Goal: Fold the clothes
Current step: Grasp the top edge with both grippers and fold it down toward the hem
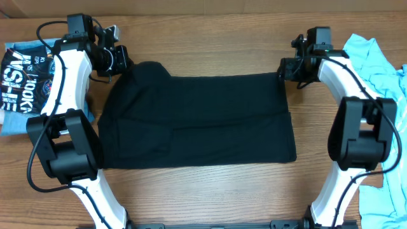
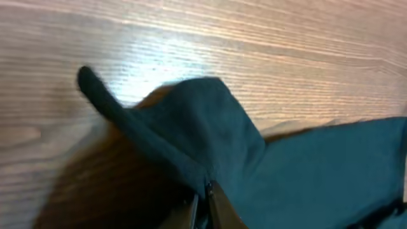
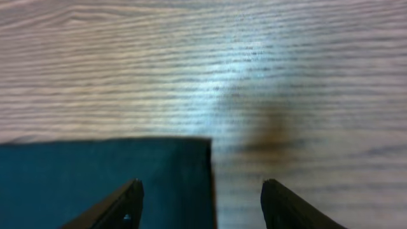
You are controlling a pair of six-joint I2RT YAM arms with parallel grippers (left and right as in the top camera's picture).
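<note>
The plain black T-shirt [image 1: 197, 121] lies folded into a wide rectangle on the wooden table. My left gripper [image 1: 119, 60] is at its far left corner, shut on a pinch of the black fabric [image 2: 191, 127], which rises in a raised fold in the left wrist view. My right gripper [image 1: 287, 69] is at the far right corner, open, its fingers [image 3: 200, 191] straddling the shirt's corner edge [image 3: 184, 165] without holding it.
A black garment with white lettering and colourful graphics [image 1: 25, 76] lies at the left edge on a light blue piece. A light blue garment [image 1: 381, 63] lies at the right edge. Bare wood runs along the far side [image 1: 210, 44].
</note>
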